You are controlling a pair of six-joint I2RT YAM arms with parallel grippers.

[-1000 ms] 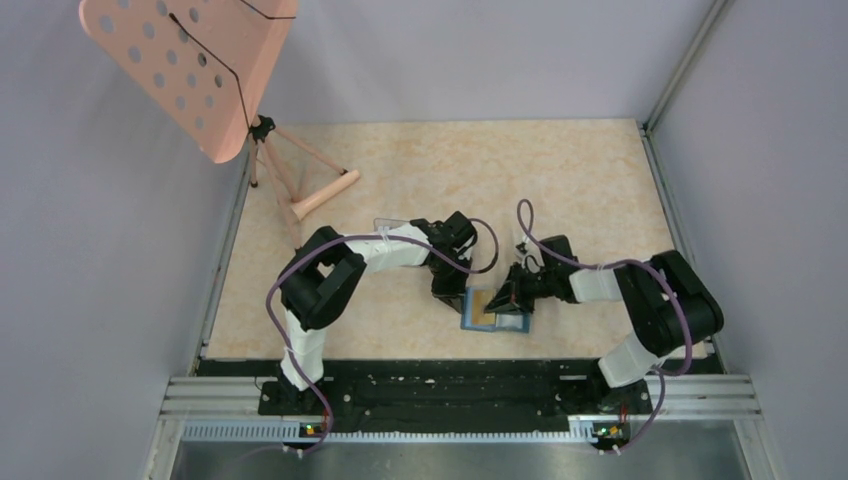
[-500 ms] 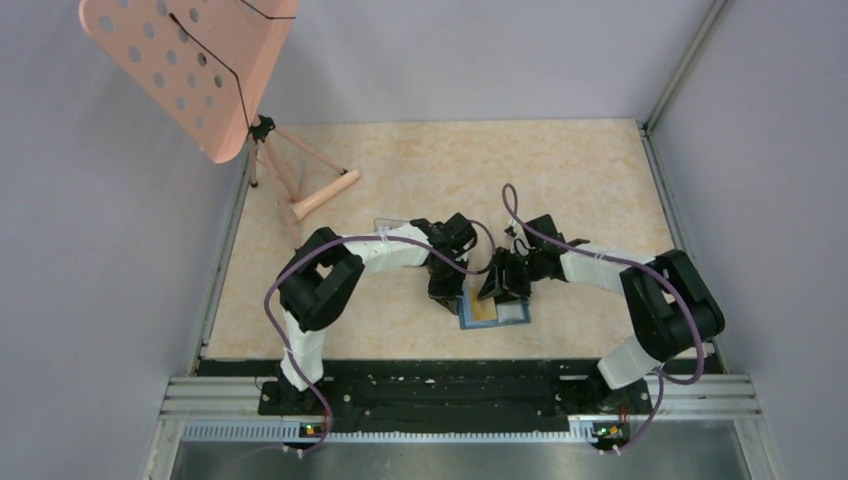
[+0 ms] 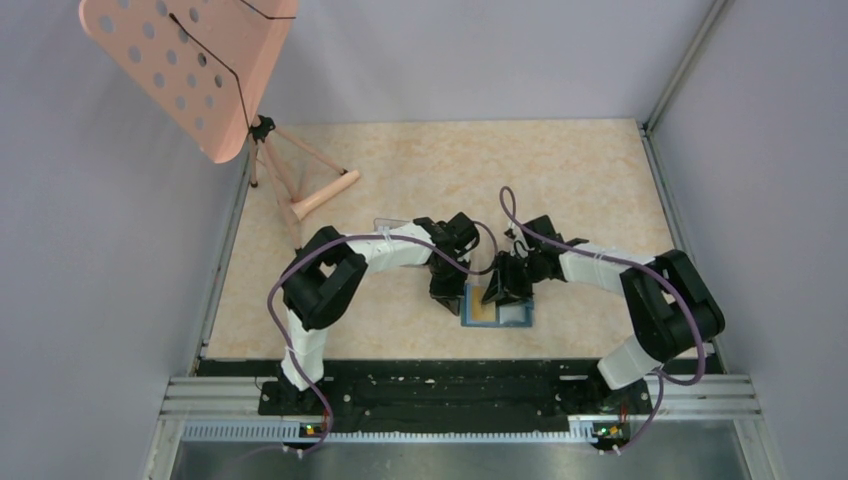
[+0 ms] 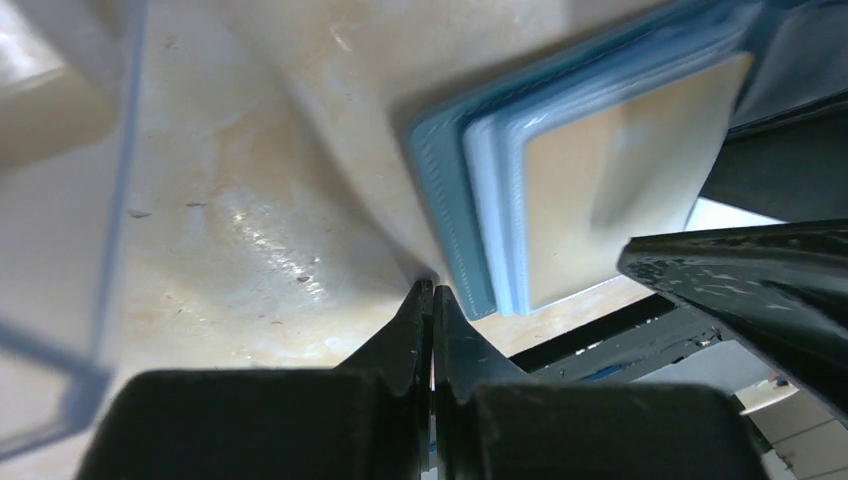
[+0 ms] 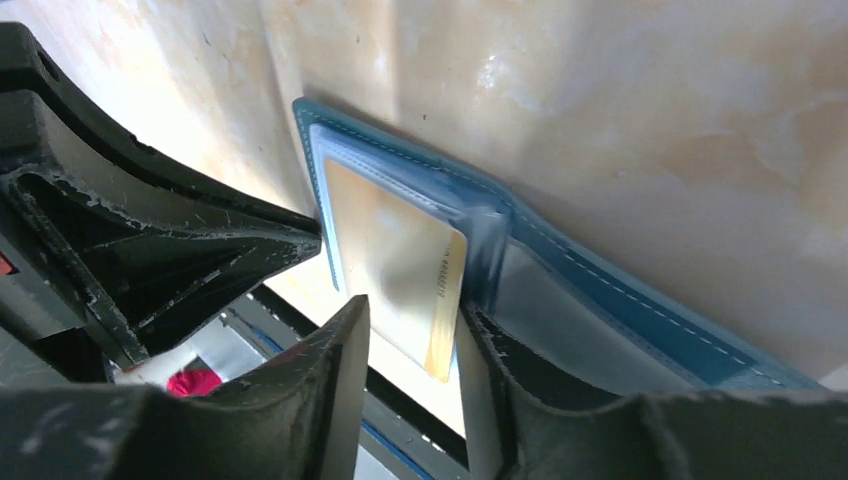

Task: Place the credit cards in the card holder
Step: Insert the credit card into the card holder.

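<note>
1. Top view: a small teal-blue folding card holder [image 3: 514, 317] lies open on the beige marbled table [image 3: 560, 180], near its front edge and between the two arms. An orange-yellow rectangular credit card [image 3: 483, 311] lies on its left half. The left fingers [image 3: 446, 296] are down at the holder's left edge. The right fingers [image 3: 498, 294] are over its far edge. A clear plastic box [image 3: 392, 222] shows behind the left arm. A pink perforated music stand [image 3: 185, 70] stands at the far left corner.
2. Left wrist view: the left fingers [image 4: 432, 335] are pressed tight together, with their tips on the table at the corner of the card holder [image 4: 450, 190]. The credit card [image 4: 610, 190] lies flat on the lighter blue pocket layers. The clear plastic box [image 4: 60, 200] is blurred at the left.
3. Right wrist view: the right fingers stand partly apart, one on each side of the near end of the credit card [image 5: 400, 260]. Whether they touch it cannot be told. That end sticks out towards the middle of the card holder [image 5: 620, 300]. The left fingers [image 5: 300, 235] meet the holder's left edge.
</note>
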